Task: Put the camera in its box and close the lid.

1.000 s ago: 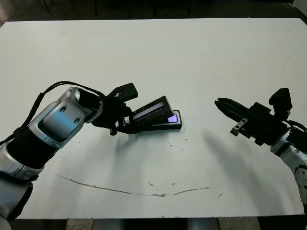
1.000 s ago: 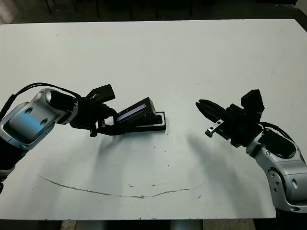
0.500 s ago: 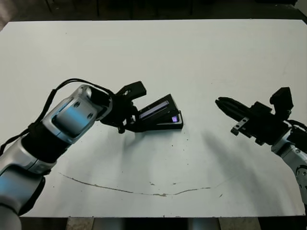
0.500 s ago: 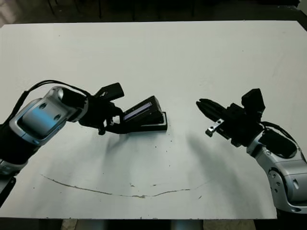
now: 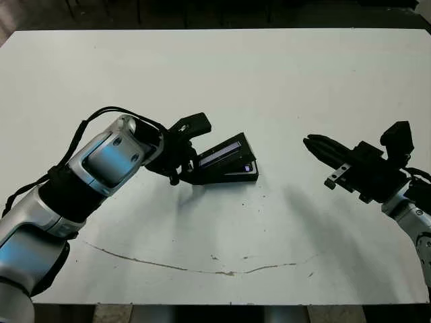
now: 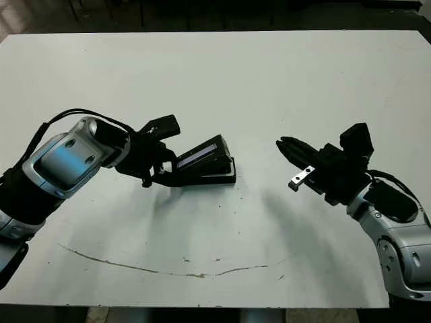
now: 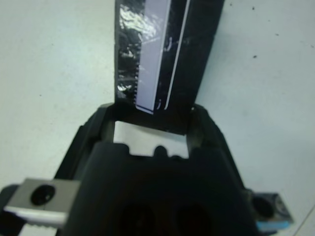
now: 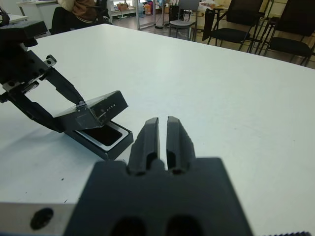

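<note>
Camera boxed; lid not yet seated.
My left gripper [image 5: 190,163] grips the lid [image 5: 222,154] tilted over camera [image 5: 246,167] in box [image 5: 237,177]; my right gripper [image 5: 316,145] idles pinched, empty.

Surface: I see a broad white rectangular table [image 5: 283,81], matte, filling most of both head views.
Marks: I can make out a long thin dark curved scratch [image 5: 202,266] running across the near part of the tabletop, with a few small dark specks close to it.
Resting on it: a small shallow rectangular box with black outer walls [image 5: 237,175] sits flat on the table, left of centre.
Box contents: I see a flat black slab camera with a bluish-purple reflection [image 5: 247,168] showing at the box's right end.
Edges: I see dark floor beyond the table's far edge.
Shadows: soft grey patches lie on the tabletop by the box and toward the right side.
</note>
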{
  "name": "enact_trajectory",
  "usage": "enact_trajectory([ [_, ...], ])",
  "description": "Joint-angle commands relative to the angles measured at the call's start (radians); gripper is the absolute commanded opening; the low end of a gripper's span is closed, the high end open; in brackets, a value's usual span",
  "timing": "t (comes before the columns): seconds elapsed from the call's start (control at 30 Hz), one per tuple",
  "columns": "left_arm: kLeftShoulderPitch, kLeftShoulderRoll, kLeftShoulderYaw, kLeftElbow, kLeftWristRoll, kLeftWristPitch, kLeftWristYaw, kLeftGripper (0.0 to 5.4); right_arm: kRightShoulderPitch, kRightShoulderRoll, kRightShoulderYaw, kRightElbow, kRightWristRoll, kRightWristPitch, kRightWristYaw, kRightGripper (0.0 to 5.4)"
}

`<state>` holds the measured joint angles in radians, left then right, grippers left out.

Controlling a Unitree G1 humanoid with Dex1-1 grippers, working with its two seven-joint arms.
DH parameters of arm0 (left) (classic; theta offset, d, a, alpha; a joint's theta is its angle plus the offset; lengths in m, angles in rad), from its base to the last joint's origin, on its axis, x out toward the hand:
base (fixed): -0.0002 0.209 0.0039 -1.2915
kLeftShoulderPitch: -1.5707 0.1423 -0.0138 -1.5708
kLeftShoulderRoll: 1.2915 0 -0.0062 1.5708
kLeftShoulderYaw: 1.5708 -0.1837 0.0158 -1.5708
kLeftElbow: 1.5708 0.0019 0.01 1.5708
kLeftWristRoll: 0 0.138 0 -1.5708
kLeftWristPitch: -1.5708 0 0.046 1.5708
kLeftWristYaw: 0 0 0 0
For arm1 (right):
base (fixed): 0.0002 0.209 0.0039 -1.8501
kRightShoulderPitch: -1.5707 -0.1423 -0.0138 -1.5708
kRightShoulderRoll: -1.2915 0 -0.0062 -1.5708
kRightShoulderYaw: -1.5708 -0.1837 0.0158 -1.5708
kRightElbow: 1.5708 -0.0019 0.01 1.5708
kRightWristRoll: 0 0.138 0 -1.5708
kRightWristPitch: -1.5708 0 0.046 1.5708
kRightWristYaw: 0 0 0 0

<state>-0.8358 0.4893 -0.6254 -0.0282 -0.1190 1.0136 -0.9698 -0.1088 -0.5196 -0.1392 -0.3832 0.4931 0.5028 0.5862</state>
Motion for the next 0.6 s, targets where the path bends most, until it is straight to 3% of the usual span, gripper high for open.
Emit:
enact_trajectory([
  [0.03, 0.014, -0.066, -0.051, 0.012, -0.02, -0.024, -0.029, 2.51, 0.021, -0.01, -0.006, -0.006, -0.003, 0.013, -0.004, 0.0],
  [0.6, -0.02, -0.128, -0.116, 0.058, 0.067, -0.162, -0.079, 2.5, 0.025, -0.021, -0.028, -0.033, -0.004, 0.028, -0.02, 0.0],
])
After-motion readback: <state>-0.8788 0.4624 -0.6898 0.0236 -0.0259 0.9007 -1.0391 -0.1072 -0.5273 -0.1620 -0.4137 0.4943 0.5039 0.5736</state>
